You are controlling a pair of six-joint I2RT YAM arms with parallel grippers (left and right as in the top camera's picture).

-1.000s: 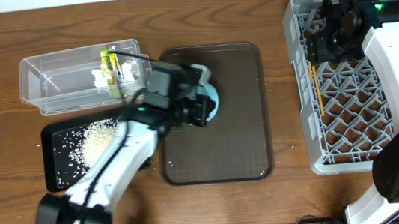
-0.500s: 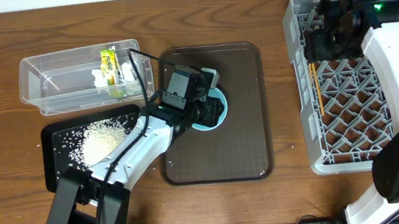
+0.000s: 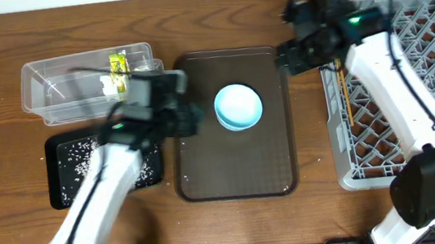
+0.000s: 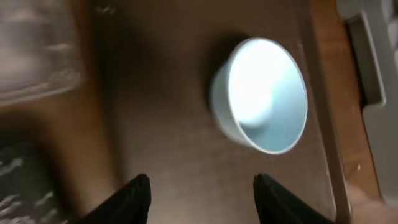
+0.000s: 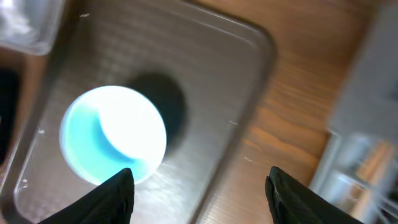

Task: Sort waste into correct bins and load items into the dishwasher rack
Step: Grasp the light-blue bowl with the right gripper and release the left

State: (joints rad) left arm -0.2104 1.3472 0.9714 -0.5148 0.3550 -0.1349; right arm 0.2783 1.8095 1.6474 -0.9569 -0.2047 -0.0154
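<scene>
Loading empty bowl (image 3: 239,106) from tray (image 3: 272,165) into rack (image 3: 340,149). Left hand (image 4: 202,186) open, left of bowl; right hand (image 5: 200,180) open above (nothing held). Next: lower, grip rim, carry right.

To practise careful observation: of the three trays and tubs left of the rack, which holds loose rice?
The shallow black tray, scattered with white grains. The clear tub holds a wrapper and paper; the brown serving tray holds only a bowl.
</scene>
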